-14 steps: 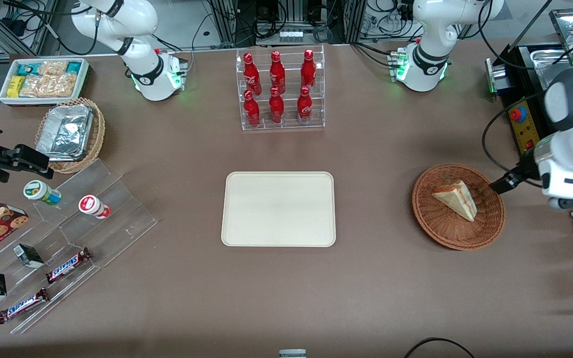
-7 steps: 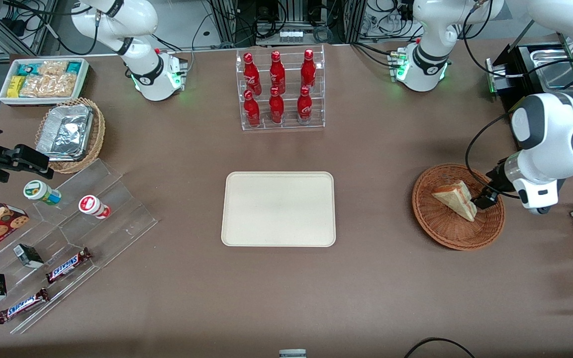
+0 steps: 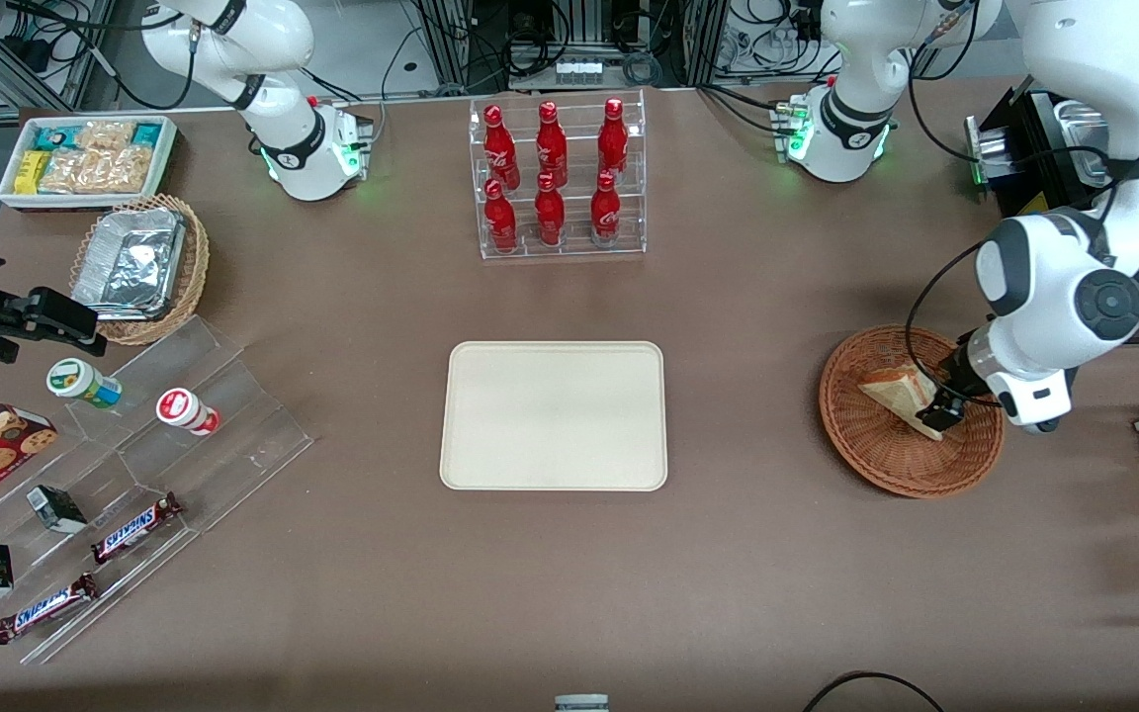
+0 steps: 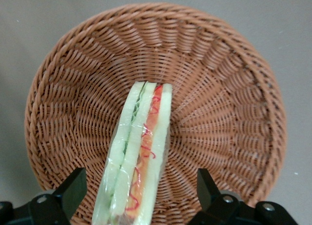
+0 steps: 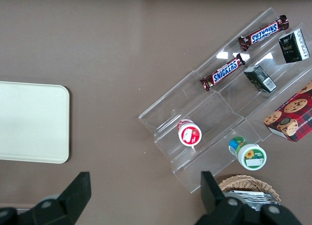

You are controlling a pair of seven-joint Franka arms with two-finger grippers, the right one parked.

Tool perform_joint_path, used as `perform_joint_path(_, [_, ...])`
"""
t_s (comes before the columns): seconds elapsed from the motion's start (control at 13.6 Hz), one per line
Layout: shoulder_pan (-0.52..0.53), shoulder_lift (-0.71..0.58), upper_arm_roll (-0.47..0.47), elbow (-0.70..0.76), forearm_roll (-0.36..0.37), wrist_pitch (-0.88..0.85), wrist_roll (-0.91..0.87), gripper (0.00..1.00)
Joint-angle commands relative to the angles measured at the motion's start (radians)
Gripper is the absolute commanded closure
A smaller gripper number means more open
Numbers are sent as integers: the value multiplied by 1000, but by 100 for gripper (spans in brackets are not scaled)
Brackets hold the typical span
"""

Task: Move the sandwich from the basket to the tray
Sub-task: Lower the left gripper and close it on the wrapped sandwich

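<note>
Brown tabletop, working arm's end: our gripper, fingers spread wide, straddles the wrapped sandwich standing on edge in the wicker basket. We judge it light, soft, crushable; grip bread faces gently. Tray well apart.

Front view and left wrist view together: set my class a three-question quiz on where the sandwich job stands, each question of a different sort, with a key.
1. True or false: the sandwich already lies on the tray.
2. Multiple choice: the gripper is
A. open, a finger on each side of the sandwich
B. shut on the sandwich
C. above the tray
3. Fill in: the sandwich rests in the ____.

Key
1. False: it is in the basket, and nothing lies on the tray.
2. A: in the left wrist view both fingers stand apart from the wedge.
3. basket
</note>
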Motion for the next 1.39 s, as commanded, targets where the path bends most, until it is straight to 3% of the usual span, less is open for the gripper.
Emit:
perform_joint_path(0.0, [-15, 6, 0, -21, -8, 28, -18, 0])
perform_joint_path(0.44, [-20, 24, 0, -40, -8, 20, -21, 0])
perform_joint_path(0.51, [-20, 29, 0, -40, -8, 28, -22, 4])
perform_joint_path(0.59, [-23, 35, 0, -38, -8, 28, -24, 16])
perform_joint_path(0.81, [-24, 33, 0, -36, -8, 17, -34, 71])
perform_joint_path(0.88, [-32, 33, 0, -36, -8, 16, -45, 83])
perform_joint_path(1.03, [-35, 26, 0, -32, -8, 4, -44, 86])
perform_joint_path(1.32, [-63, -20, 0, 51, 33, -197, -32, 86])
